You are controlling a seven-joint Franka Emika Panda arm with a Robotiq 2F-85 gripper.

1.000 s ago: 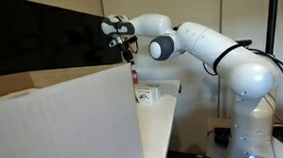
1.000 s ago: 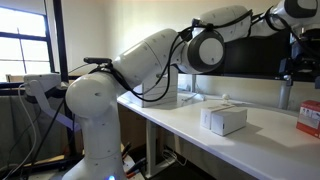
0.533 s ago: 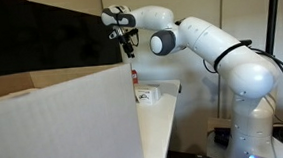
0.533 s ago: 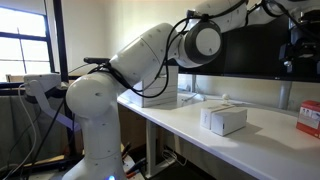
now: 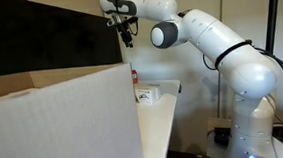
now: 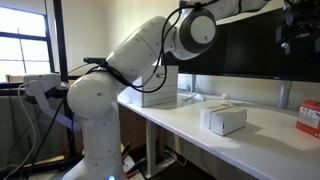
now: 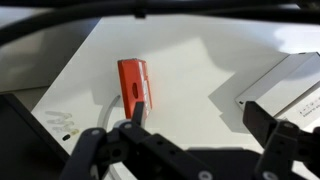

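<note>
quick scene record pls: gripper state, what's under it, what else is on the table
gripper: gripper open, holding nothing, high above the table
backdrop: dark screen behind the gripper
nearest thing: red box, lying on the table below the gripper in the wrist view, untouched
beside it: white box, apart from the red box
contact: none visible
occlusion: cardboard box in the foreground hides much of the table in an exterior view
</note>
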